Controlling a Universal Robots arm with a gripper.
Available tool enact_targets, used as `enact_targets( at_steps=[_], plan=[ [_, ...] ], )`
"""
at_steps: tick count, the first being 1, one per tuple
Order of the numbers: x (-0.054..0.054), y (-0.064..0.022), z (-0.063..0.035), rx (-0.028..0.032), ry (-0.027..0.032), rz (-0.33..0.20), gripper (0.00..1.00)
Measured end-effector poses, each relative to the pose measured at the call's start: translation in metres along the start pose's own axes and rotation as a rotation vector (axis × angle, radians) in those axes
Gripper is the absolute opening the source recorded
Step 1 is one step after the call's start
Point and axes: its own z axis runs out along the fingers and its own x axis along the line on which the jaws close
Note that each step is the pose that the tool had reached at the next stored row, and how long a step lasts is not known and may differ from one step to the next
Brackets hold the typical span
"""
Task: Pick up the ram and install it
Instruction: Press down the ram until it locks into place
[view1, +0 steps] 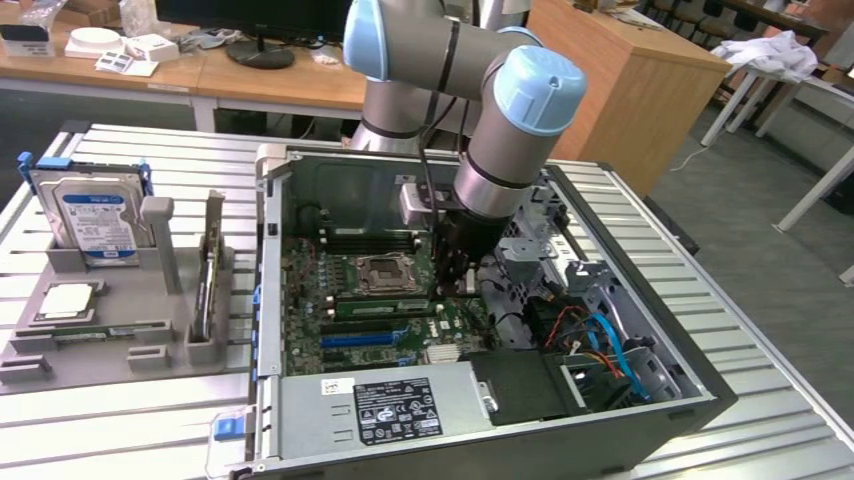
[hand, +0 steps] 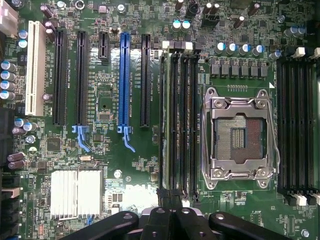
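Observation:
A long green ram stick (view1: 380, 306) sits on edge in a memory slot beside the empty processor socket (view1: 380, 270) inside the open computer case (view1: 694, 385). My gripper (view1: 461, 285) reaches down into the case at the stick's end on the exterior view's right. Whether it touches the stick I cannot tell. In the wrist view the dark fingers (hand: 159, 220) are pressed together over one end of the bank of black memory slots (hand: 180, 125), next to the socket (hand: 240, 132). Nothing shows between them.
A grey holder (view1: 127, 350) at the exterior view's left carries a blue-labelled hard drive (view1: 96, 215), a square silver processor (view1: 67, 300) and a thin board on edge (view1: 211, 265). Blue and orange cables (view1: 607, 345) and the power supply (view1: 394, 405) crowd the case's near side.

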Motion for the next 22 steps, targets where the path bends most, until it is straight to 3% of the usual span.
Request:
enact_targets(
  at_steps=[22],
  plan=[
    [0.0003, -0.0002, 0.0039, 0.0, 0.0, 0.0, 0.11]
  ],
)
